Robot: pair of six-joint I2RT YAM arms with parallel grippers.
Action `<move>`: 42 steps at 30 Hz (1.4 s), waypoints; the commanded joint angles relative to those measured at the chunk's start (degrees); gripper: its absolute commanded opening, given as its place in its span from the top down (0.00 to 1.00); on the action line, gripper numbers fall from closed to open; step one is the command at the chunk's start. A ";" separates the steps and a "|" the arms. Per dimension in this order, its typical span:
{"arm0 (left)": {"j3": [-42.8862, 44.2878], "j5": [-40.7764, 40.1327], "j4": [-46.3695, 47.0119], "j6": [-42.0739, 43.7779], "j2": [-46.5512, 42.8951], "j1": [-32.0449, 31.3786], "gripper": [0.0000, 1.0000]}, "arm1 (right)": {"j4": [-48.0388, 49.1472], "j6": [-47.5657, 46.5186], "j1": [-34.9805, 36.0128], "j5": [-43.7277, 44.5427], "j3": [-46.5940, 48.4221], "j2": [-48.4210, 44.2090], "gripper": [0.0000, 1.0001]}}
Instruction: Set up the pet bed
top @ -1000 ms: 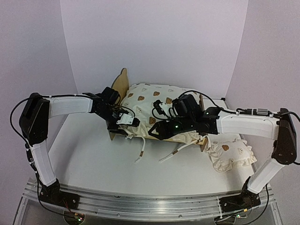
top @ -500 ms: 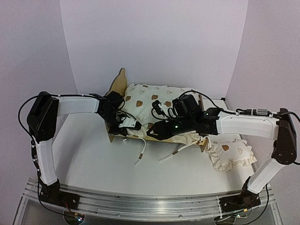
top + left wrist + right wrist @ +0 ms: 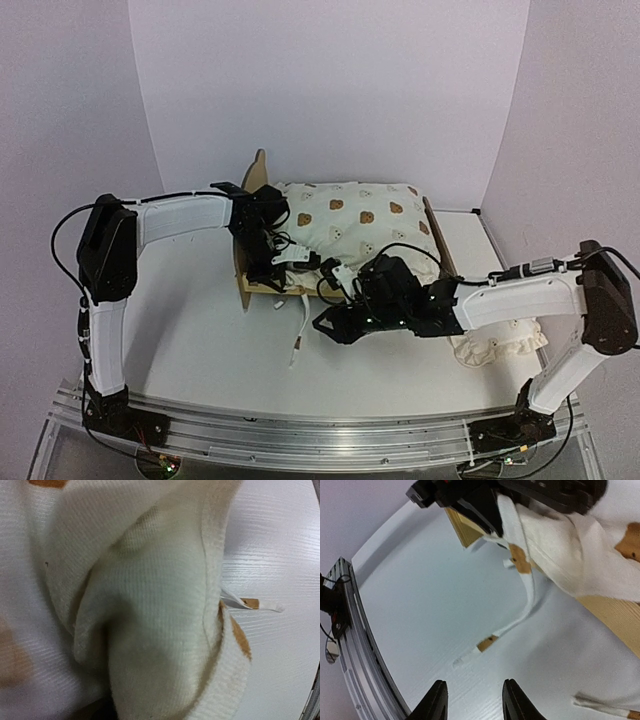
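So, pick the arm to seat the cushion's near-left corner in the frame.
Left: the left end effector grips the cushion by a bunched corner at the pet bed; the right end effector hangs open over the table.

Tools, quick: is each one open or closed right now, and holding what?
Left tool: closed on the cushion corner.
Right tool: open, empty, above the table.
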 commanded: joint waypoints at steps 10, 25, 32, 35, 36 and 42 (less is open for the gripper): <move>17.70 12.09 -3.11 -18.26 -3.25 -1.92 1.00 | 42.87 5.31 4.83 31.13 -0.51 19.02 0.59; 15.83 12.63 -2.45 -16.81 -4.02 -2.45 1.00 | 51.05 5.04 4.08 31.74 8.81 31.21 0.55; 16.16 12.75 -2.46 -16.32 -4.14 -2.74 1.00 | 51.08 5.41 2.63 36.90 11.35 35.22 0.66; 16.16 12.86 -2.51 -16.26 -4.31 -2.78 1.00 | 51.13 5.53 2.03 36.73 12.31 36.19 0.81; 16.04 12.89 -2.57 -16.27 -4.32 -2.78 1.00 | 51.06 5.26 1.82 36.21 12.35 36.20 0.91; 12.70 10.69 -0.39 -17.22 -5.27 -1.93 1.00 | 50.12 2.44 1.81 30.03 4.53 30.70 1.00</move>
